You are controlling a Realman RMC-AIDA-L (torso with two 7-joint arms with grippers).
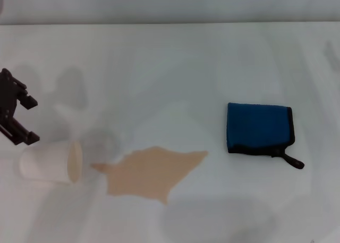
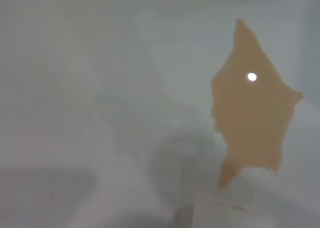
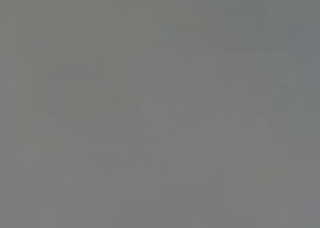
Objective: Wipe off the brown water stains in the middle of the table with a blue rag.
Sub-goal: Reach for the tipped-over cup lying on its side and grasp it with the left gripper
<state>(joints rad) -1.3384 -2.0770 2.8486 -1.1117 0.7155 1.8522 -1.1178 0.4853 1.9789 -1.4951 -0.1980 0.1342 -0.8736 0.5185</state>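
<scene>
You're at the very start: nothing wiped, rag not yet picked up. The brown puddle (image 1: 151, 173) sits at about 6 o'clock on the table (image 1: 175, 62), spread flat with pointed edges. The blue rag (image 1: 258, 128) lies folded at 3 o'clock, well apart from the puddle, loop tab toward the near right. A tipped paper cup (image 1: 50, 162) lies at 8 o'clock, mouth just beside the puddle's tip. Your left gripper (image 1: 22, 119) hovers at 9 o'clock above the cup, jaws spread, holding nothing. Right gripper isn't in sight. Next, I'd judge, you need the right arm to come in and pinch the rag, then drag it over the puddle.
</scene>
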